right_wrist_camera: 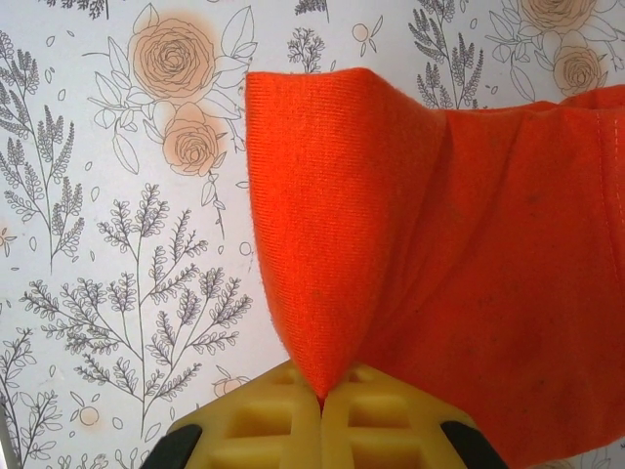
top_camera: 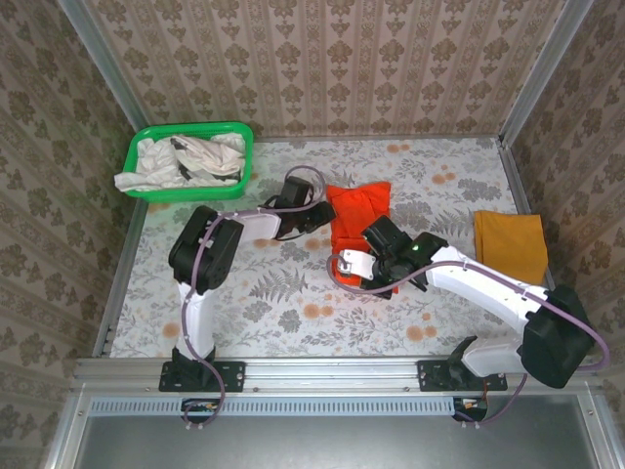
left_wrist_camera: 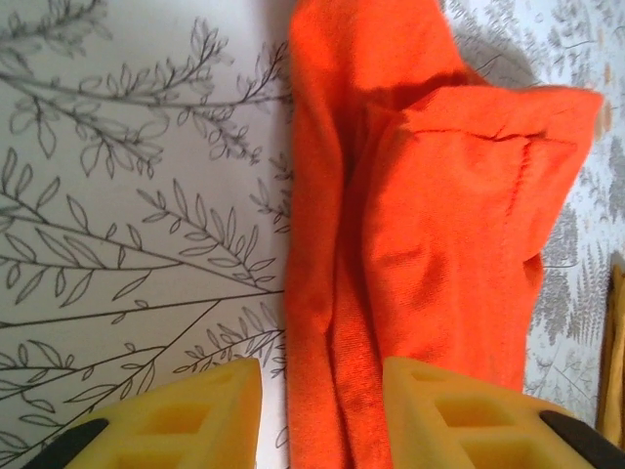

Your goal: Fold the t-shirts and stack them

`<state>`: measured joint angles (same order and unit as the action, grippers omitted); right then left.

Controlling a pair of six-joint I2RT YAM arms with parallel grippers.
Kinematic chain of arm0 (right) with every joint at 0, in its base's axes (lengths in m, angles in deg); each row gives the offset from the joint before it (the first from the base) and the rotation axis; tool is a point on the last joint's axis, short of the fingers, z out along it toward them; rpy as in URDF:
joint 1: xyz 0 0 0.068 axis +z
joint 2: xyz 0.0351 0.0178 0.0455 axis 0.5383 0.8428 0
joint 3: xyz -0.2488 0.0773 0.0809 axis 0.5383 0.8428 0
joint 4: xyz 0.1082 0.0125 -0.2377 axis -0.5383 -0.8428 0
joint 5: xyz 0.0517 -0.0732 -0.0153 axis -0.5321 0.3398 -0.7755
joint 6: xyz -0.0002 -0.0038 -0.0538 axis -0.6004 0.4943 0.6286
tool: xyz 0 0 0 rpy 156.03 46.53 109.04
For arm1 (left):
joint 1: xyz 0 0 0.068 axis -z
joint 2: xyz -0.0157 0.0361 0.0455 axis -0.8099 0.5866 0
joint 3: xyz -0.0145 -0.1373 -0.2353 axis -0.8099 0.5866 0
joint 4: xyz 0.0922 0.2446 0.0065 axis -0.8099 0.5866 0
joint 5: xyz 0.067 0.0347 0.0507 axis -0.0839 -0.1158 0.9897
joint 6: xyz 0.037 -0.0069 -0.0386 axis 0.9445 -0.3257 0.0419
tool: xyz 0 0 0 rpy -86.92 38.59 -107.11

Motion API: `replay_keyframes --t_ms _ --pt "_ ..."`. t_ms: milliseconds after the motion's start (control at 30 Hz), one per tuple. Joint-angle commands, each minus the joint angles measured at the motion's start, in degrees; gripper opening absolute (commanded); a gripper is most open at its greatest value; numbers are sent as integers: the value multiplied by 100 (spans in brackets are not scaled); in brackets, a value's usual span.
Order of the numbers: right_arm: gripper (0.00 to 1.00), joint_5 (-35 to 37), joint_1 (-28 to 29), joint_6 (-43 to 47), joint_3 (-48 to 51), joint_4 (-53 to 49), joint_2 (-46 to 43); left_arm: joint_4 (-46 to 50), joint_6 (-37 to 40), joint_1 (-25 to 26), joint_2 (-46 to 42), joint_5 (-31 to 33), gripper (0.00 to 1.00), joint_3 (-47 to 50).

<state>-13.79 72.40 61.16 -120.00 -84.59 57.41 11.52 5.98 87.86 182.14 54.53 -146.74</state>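
Pinched tight in the right gripper: near corner of the orange shirt, in the middle of the table, raised for folding. Spread apart over its left edge: left gripper, ready to grab.

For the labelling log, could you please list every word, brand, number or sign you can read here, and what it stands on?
No text can be read anywhere.
The orange shirt, yellow shirt, white shirts, green basket and flowered table cover show only plain colour or pattern.
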Motion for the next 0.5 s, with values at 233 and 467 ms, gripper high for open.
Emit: replay_keyframes --t_ms 233,467 --pt "0 -64 33 62 -350 -255 -203 -35 -302 85 439 -263 16 -296" --pt "0 -130 34 105 -564 -567 -248 14 -220 76 513 -373 0 -256"
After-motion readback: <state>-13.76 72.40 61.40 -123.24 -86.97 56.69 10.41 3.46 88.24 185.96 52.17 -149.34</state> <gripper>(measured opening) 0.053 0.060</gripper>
